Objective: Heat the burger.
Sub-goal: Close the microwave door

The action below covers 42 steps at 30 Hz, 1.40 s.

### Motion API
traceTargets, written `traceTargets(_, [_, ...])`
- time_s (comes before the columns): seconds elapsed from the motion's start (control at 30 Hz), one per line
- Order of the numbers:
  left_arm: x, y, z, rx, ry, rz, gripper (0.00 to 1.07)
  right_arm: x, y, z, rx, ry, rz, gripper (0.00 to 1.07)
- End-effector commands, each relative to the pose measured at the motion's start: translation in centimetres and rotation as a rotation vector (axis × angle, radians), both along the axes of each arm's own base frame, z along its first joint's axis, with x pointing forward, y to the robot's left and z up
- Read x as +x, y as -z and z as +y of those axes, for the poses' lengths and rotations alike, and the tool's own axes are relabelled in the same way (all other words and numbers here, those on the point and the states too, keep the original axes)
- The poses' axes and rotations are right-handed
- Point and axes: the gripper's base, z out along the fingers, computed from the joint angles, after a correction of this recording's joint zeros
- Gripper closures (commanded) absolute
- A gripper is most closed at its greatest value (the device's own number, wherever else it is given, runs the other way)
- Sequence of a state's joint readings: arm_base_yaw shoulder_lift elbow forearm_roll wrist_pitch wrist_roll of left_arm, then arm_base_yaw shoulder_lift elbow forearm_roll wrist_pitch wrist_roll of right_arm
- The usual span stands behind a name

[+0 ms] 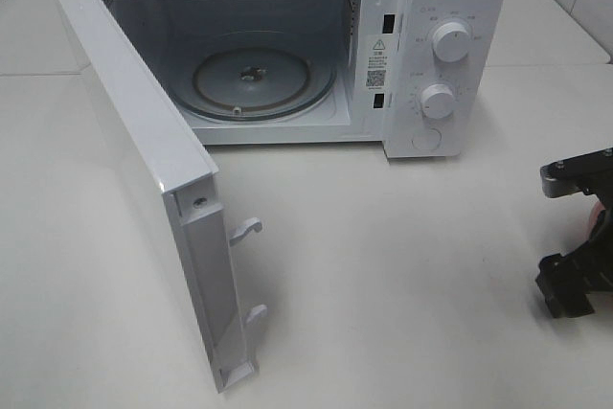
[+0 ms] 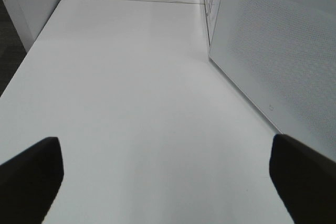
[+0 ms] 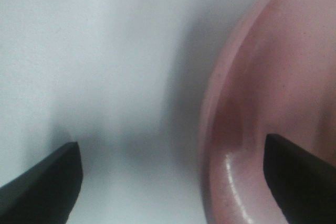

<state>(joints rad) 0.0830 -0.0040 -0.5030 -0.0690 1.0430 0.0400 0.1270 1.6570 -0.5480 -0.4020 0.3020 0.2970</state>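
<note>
the burger itself cannot be seen; only a pink plate (image 3: 273,103) shows, glossy, with a raised curved rim, sitting on the white tabletop (image 1: 402,265) at the right edge, well apart from the microwave (image 1: 287,45). the right tool (image 3: 173,182) stands wide, one finger over the plate's rim and the other over bare tabletop, gripping nothing. the left tool (image 2: 165,179) is also wide and empty, beside the microwave's open door. the microwave door (image 1: 144,179) hangs open, glass turntable (image 1: 254,79) bare. a warning sticker (image 1: 376,62) beside the cavity is too small to read.
</note>
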Motion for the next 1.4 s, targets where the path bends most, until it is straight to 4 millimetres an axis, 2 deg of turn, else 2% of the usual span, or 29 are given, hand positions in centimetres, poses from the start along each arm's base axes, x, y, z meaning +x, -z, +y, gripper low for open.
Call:
traceTargets(0.03, [0.0,0.0,0.0,-0.009,0.002,-0.008,0.06,0.4,-1.2,0.3,0.046,0.088,-0.006,0.11])
traceTargets(0.07, [0.0,0.0,0.0,-0.009,0.002,-0.008,0.06,0.4,-1.2,0.3,0.046,0.088,-0.006,0.11])
traceTargets(0.13, [0.0,0.0,0.0,-0.009,0.002,-0.008,0.06,1.2,-3.6,0.4,0.058,0.124,-0.026,0.11])
traceTargets(0.23, [0.0,0.0,0.0,-0.009,0.002,-0.008,0.06,1.3,-4.3,0.4,0.059,0.130,-0.038,0.11])
traceTargets(0.3, [0.0,0.0,0.0,-0.009,0.002,-0.008,0.06,1.5,-6.7,0.5,0.074,0.170,-0.058,0.11])
traceTargets(0.33, [0.0,0.0,0.0,-0.009,0.002,-0.008,0.06,1.3,-8.2,0.6,0.096,0.202,-0.056,0.11])
traceTargets(0.37, [0.0,0.0,0.0,-0.009,0.002,-0.008,0.06,1.3,-8.2,0.6,0.096,0.202,-0.056,0.11])
traceTargets(0.43, [0.0,0.0,0.0,-0.009,0.002,-0.008,0.06,0.1,-10.4,0.8,0.132,0.201,-0.019,0.11])
traceTargets(0.47, [0.0,0.0,0.0,-0.009,0.002,-0.008,0.06,0.1,-10.4,0.8,0.132,0.201,-0.019,0.11])
traceTargets(0.53, [0.0,0.0,0.0,-0.009,0.002,-0.008,0.06,-1.8,-11.9,1.0,0.172,0.199,0.018,0.11])
traceTargets(0.6, [0.0,0.0,0.0,-0.009,0.002,-0.008,0.06,-2.4,-12.5,1.1,0.188,0.208,0.027,0.11])
traceTargets(0.63, [0.0,0.0,0.0,-0.009,0.002,-0.008,0.06,-3.8,-13.5,1.1,0.214,0.216,0.020,0.11])
traceTargets(0.73, [0.0,0.0,0.0,-0.009,0.002,-0.008,0.06,-4.4,-14.1,1.1,0.223,0.215,0.000,0.11])
traceTargets(0.8, [0.0,0.0,0.0,-0.009,0.002,-0.008,0.06,-7.0,-15.9,0.7,0.241,0.197,-0.093,0.11])
traceTargets(0.83, [0.0,0.0,0.0,-0.009,0.002,-0.008,0.06,-7.0,-15.9,0.7,0.241,0.197,-0.093,0.11])
traceTargets(0.87, [0.0,0.0,0.0,-0.009,0.002,-0.008,0.06,-7.6,-16.3,0.6,0.244,0.189,-0.119,0.11])
traceTargets(0.9, [0.0,0.0,0.0,-0.009,0.002,-0.008,0.06,-9.0,-17.0,0.5,0.251,0.158,-0.173,0.11])
traceTargets(0.93, [0.0,0.0,0.0,-0.009,0.002,-0.008,0.06,-9.0,-17.0,0.5,0.251,0.158,-0.173,0.11])
traceTargets(0.97, [0.0,0.0,0.0,-0.009,0.002,-0.008,0.06,-9.7,-17.3,0.4,0.257,0.137,-0.198,0.11])
traceTargets(1.0, [0.0,0.0,0.0,-0.009,0.002,-0.008,0.06,-11.3,-17.9,0.3,0.272,0.107,-0.244,0.11])
traceTargets(1.03, [0.0,0.0,0.0,-0.009,0.002,-0.008,0.06,-11.3,-17.9,0.3,0.272,0.107,-0.244,0.11])
traceTargets(1.1, [0.0,0.0,0.0,-0.009,0.002,-0.008,0.06,-13.9,-18.1,0.2,0.293,0.076,-0.309,0.11])
traceTargets(1.13, [0.0,0.0,0.0,-0.009,0.002,-0.008,0.06,-13.9,-18.1,0.2,0.293,0.076,-0.309,0.11])
traceTargets(1.17, [0.0,0.0,0.0,-0.009,0.002,-0.008,0.06,-15.4,-18.2,-0.1,0.293,0.046,-0.369,0.11])
traceTargets(1.2, [0.0,0.0,0.0,-0.009,0.002,-0.008,0.06,-15.4,-18.2,-0.1,0.293,0.046,-0.369,0.11])
traceTargets(1.27, [0.0,0.0,0.0,-0.009,0.002,-0.008,0.06,-17.7,-18.4,-0.5,0.281,0.004,-0.493,0.11])
traceTargets(1.3, [0.0,0.0,0.0,-0.009,0.002,-0.008,0.06,-17.7,-18.4,-0.5,0.281,0.004,-0.493,0.11])
traceTargets(1.33, [0.0,0.0,0.0,-0.009,0.002,-0.008,0.06,-18.9,-18.1,-0.7,0.281,-0.010,-0.546,0.11])
traceTargets(1.4, [0.0,0.0,0.0,-0.009,0.002,-0.008,0.06,-19.5,-17.8,-0.7,0.281,-0.018,-0.569,0.11])
